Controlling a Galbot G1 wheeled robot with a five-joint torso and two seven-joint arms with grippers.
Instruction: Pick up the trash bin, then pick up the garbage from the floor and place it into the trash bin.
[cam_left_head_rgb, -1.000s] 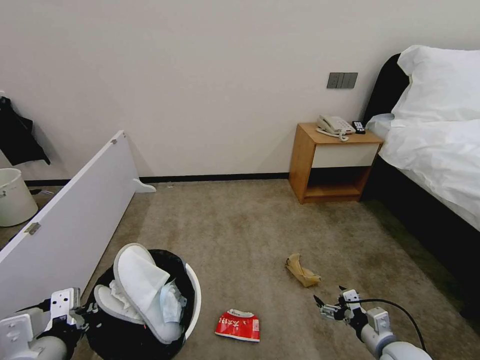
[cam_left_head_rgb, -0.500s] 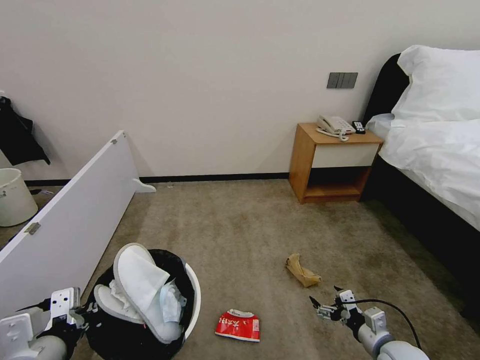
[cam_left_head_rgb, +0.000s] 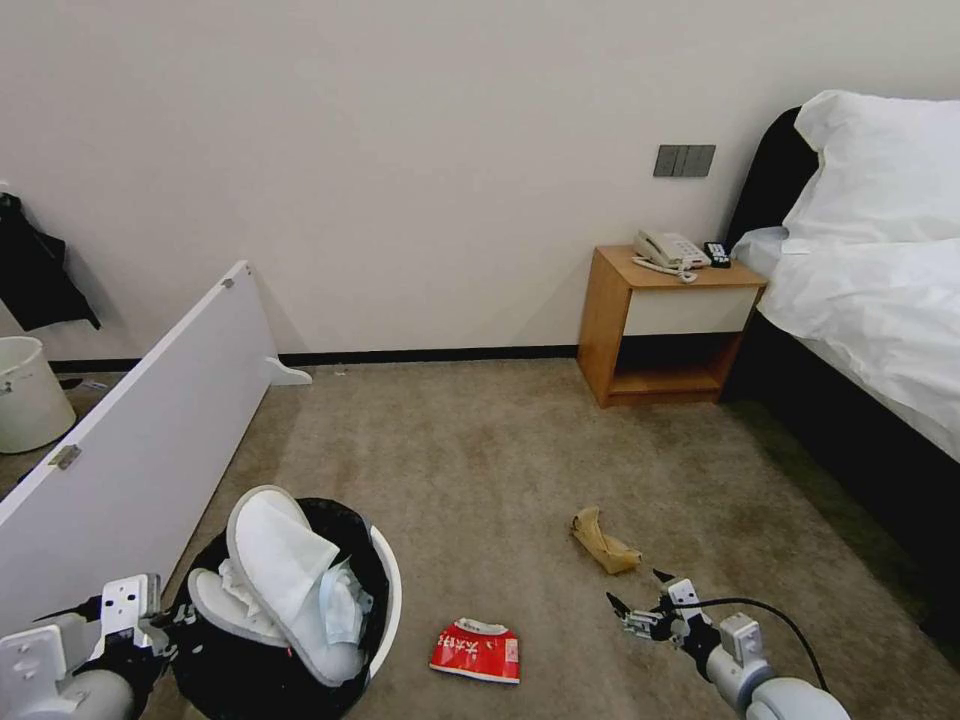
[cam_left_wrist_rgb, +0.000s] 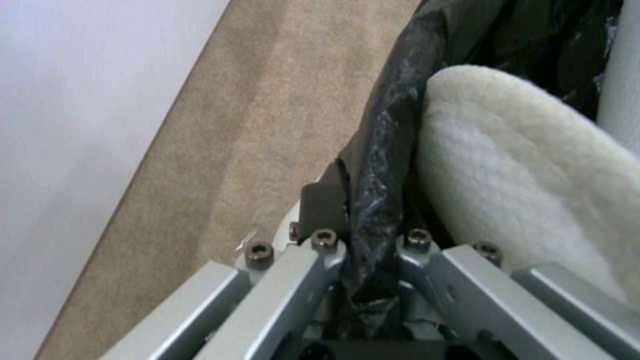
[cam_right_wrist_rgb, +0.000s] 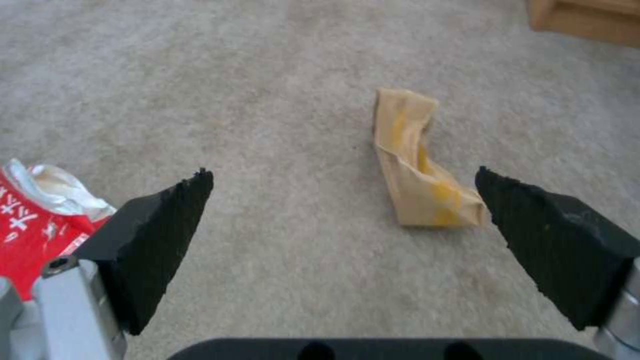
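1. Right claw (cam_left_head_rgb: 632, 605) hangs low over the floor (cam_left_head_rgb: 480, 460) with its fingers (cam_right_wrist_rgb: 160, 235) spread wide and nothing between them.
2. Just beyond it lies the crumpled brown paper bag (cam_left_head_rgb: 604, 541); the red snack packet (cam_left_head_rgb: 477, 650) lies to its left.
3. Left claw (cam_left_wrist_rgb: 370, 250) is clamped on the bag-lined rim of the trash bin (cam_left_head_rgb: 385, 585), which holds white slippers (cam_left_head_rgb: 280, 560).

black-lined trash bin (cam_left_head_rgb: 385, 590) holds white slippers (cam_left_head_rgb: 285, 560); red packet (cam_left_head_rgb: 476, 650) and brown bag (cam_left_head_rgb: 603, 541) lie on carpet (cam_left_head_rgb: 480, 460).
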